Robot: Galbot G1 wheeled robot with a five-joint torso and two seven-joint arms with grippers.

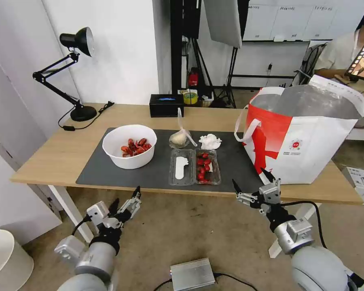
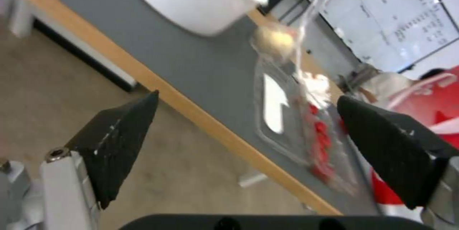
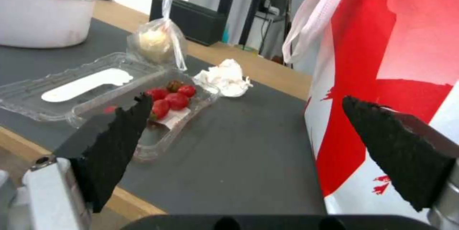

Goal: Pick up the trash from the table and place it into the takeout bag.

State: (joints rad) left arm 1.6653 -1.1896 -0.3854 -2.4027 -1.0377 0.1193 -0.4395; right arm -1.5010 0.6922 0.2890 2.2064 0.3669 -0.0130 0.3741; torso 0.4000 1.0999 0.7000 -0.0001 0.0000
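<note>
**Both grippers spread wide and empty, short of the table's near edge**

The fingers of the left gripper (image 1: pixel 126 199) and the right gripper (image 1: pixel 251 180) are spread wide, holding nothing. Both hang over the floor just before the near edge of the table (image 1: pixel 60 155); the left sits lower and off toward the left end of the mat, while the right is above table height, near the takeout bag's near corner.

Items, largest first:

- The table, light wood on white legs, bears a dark grey mat (image 1: pixel 157 171) along its near side.
- Takeout bag (image 1: pixel 311 149): white with a broad red marking, standing upright on the right end of the table, mouth open, foil lining visible, white handles hanging on its left side.
- White bowl (image 1: pixel 129 146) on the mat's left part, holding red shells.
- Clear clamshell (image 1: pixel 194 166), lying open at mid-mat near the front edge; its right half holds red pieces, which look like strawberries in the right wrist view, its left half a white item.
- Knotted clear bag (image 1: pixel 179 137) with a beige lump, just behind the clamshell's left half.
- Crumpled white tissue (image 1: pixel 210 141), just behind its right half.
</note>
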